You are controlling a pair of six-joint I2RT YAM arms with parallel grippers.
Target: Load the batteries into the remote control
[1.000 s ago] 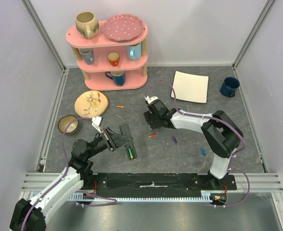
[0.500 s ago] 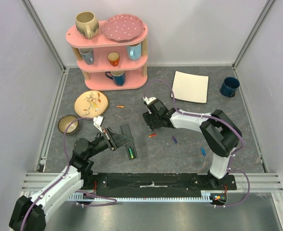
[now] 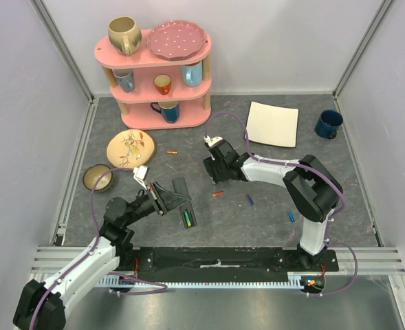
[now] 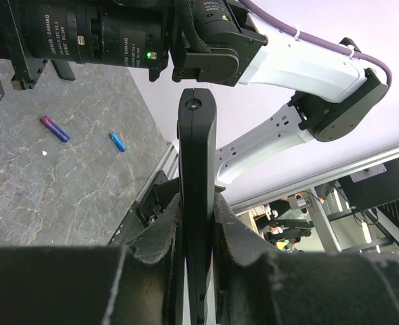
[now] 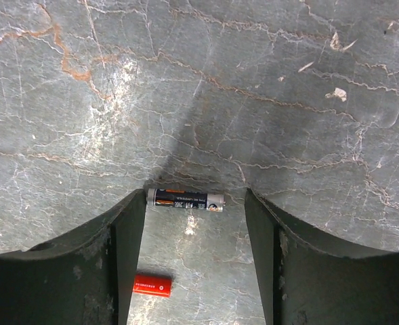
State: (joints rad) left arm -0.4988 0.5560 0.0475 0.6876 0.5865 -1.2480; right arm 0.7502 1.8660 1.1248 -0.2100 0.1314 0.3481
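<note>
My left gripper (image 3: 168, 199) (image 4: 198, 203) is shut on the remote control (image 3: 183, 190) (image 4: 197, 156), a slim black bar that shows edge-on in the left wrist view. A green battery (image 3: 186, 218) sits in its open near end. My right gripper (image 3: 214, 173) (image 5: 196, 203) hangs open over the table, pointing down. A black-and-orange battery (image 5: 185, 199) lies between its fingertips, close to the left one. A red battery (image 5: 152, 285) (image 3: 218, 194) lies just in front. Loose on the table are a purple battery (image 3: 249, 200) (image 4: 53, 128), a blue one (image 3: 291, 216) (image 4: 118, 141) and an orange one (image 3: 172, 152).
A pink shelf (image 3: 154, 103) with mugs and a dotted plate stands at the back left. A white square plate (image 3: 272, 124) and a blue mug (image 3: 328, 124) sit at the back right. A floral plate (image 3: 130, 146) and a small bowl (image 3: 95, 177) lie at the left.
My right gripper has shifted a little to the far left, away from the red battery. My left gripper still holds the remote.
</note>
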